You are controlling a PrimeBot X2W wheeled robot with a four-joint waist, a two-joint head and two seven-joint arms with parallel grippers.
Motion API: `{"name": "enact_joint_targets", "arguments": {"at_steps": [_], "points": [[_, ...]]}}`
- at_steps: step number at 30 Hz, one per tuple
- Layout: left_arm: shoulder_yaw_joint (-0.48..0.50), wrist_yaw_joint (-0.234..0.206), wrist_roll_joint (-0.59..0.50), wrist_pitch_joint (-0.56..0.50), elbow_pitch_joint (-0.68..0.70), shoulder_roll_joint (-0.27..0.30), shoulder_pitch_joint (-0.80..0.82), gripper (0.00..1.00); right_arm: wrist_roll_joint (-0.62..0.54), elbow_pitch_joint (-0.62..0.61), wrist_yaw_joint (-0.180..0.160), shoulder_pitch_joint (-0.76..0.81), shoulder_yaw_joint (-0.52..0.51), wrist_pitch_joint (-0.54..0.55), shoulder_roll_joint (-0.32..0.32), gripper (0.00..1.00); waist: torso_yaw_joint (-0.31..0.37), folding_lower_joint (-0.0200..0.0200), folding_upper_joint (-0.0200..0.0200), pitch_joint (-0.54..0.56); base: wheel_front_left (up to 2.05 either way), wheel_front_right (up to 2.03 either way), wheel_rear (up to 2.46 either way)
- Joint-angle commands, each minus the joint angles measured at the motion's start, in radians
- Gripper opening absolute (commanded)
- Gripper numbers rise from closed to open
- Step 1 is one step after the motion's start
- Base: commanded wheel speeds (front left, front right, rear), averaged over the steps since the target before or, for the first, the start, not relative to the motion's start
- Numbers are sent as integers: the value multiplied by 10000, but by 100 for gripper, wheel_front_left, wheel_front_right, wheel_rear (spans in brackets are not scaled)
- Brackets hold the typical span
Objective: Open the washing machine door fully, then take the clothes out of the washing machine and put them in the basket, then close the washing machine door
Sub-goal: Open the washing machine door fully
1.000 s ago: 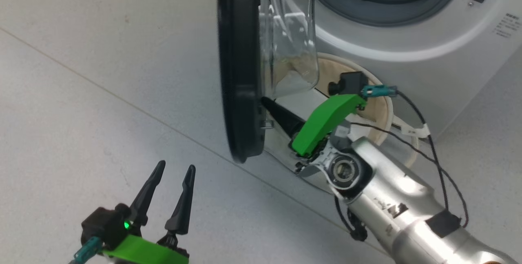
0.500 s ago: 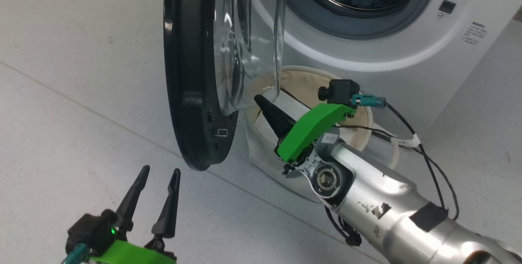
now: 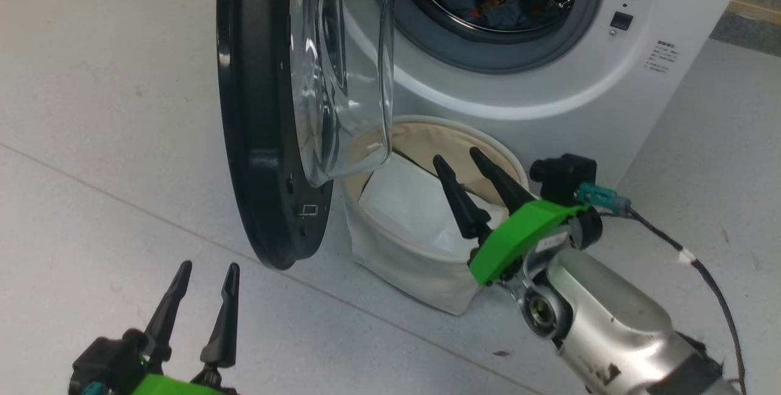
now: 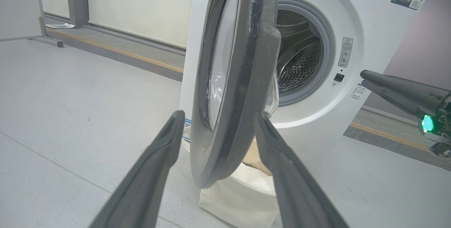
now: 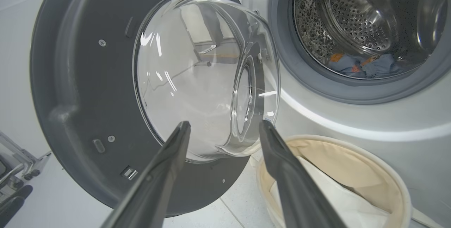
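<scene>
- Your big round shiny black washing machine door (image 3: 262,108), with its clear glass bowl (image 3: 341,77), is swung out from the white front-loading washing machine (image 3: 610,96). Your head camera sees it edge-on.
- The soft blue clothes (image 3: 482,7) with orange-brown patches lie at the bottom of the shiny steel drum (image 5: 352,20), inside the machine.
- The round cream canvas basket (image 3: 415,260) sits on the grey floor (image 3: 91,138) in front of the machine, just beside the bottom of the door. A flat white sheet (image 3: 409,206) lies in it.
- Your right gripper (image 3: 456,154) hangs over the basket. Its jaws are apart and hold nothing. They point at the glass bowl.
- Your left gripper (image 3: 208,265) is well above the floor, apart from the door. Its jaws are wide apart and empty too.
</scene>
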State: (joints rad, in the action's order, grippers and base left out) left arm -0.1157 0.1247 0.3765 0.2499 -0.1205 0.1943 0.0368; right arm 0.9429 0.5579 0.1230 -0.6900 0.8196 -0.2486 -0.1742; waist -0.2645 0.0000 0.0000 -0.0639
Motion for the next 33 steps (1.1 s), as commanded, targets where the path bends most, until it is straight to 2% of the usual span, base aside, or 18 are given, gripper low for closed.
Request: {"name": "enact_joint_targets", "arguments": {"at_steps": [1, 2, 8, 12, 20, 30, 31, 32, 33], "points": [[460, 60, -150, 118, 379, 209, 143, 100, -1433, -656, 77, 886, -675, -127, 129, 100, 51, 0, 0, 88, 0, 0, 0], [460, 60, -150, 118, 379, 209, 143, 100, -1433, -656, 77, 886, -675, -127, 129, 100, 51, 0, 0, 88, 0, 0, 0], [656, 60, -202, 118, 453, 283, 14, 100, -4860, -2533, 77, 3441, -2311, -37, 452, 100, 149, 0, 0, 153, 0, 0, 0], [766, 60, -200, 118, 498, 334, -37, 100, -6139, -4002, 77, 4978, -3124, 385, 781, 100, 252, 0, 0, 164, 0, 0, 0], [842, 60, -184, 118, 476, 411, -108, 100, -7069, -5718, 77, 6376, -3784, 1130, 1124, 100, 433, 0, 0, 247, 0, 0, 0], [810, 60, -164, 118, 319, 417, -182, 100, -7151, -6378, 77, 6794, -4011, 1585, 1211, 100, 594, 0, 0, 428, 0, 0, 0], [809, 60, -162, 118, 319, 420, -185, 76, -7148, -6406, 77, 6817, -4030, 1608, 1214, 100, 609, 0, 0, 429, 0, 0, 0], [799, 60, -154, 118, 318, 420, -194, 0, -7152, -6432, 77, 6836, -4048, 1630, 1217, 100, 625, 0, 0, 429, 0, 0, 0], [775, 60, -163, 118, 338, 423, -199, 0, -7156, -6459, 77, 6853, -4068, 1643, 1220, 100, 640, 0, 0, 428, 0, 0, 0]]}}
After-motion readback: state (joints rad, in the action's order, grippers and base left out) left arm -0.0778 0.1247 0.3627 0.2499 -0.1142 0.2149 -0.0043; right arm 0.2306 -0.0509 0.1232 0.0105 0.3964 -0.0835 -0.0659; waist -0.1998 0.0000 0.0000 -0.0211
